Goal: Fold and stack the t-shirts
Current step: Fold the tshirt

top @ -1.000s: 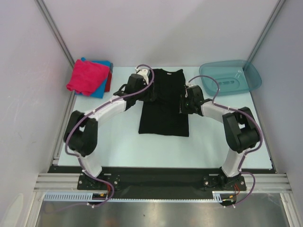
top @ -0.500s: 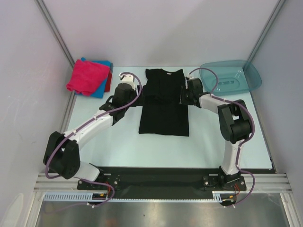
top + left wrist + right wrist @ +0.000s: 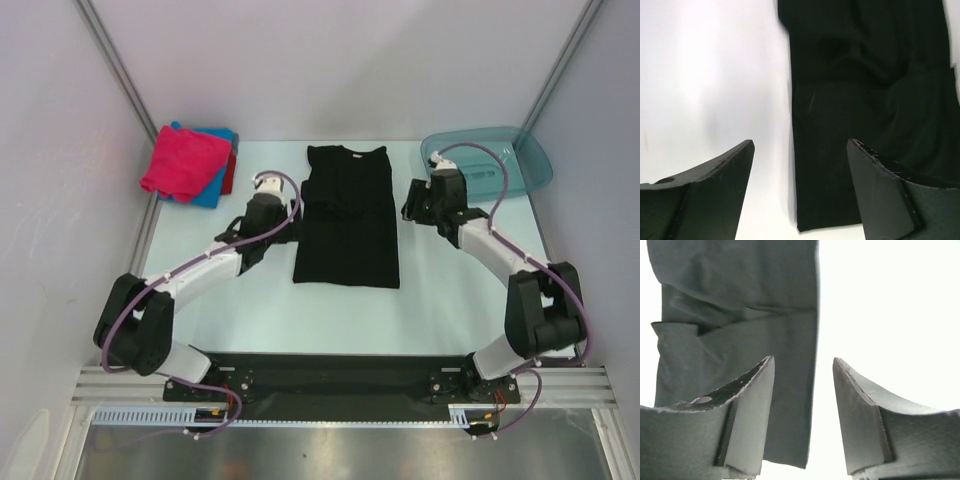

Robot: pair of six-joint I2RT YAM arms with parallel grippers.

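A black t-shirt [image 3: 346,215] lies flat mid-table as a long narrow rectangle, both sleeves folded inward, collar toward the far side. My left gripper [image 3: 281,222] hovers just off its left edge, open and holding nothing. In the left wrist view the gripper [image 3: 800,145] straddles the black shirt's [image 3: 865,100] straight left edge from above. My right gripper [image 3: 414,205] stands open beside the shirt's right edge. From the right wrist, the gripper [image 3: 803,360] frames the black cloth's [image 3: 740,300] edge and bare table. Folded magenta [image 3: 180,162], blue [image 3: 213,178] and red [image 3: 231,176] t-shirts are stacked at the far left.
A translucent teal basin [image 3: 520,160] sits at the far right corner, close behind my right wrist. White walls with metal posts close in the table on the left, back and right.
Both grippers have come off the black shirt's sleeve area and moved outward to its sides, opening wider. The folded-in sleeves stay where they were laid.
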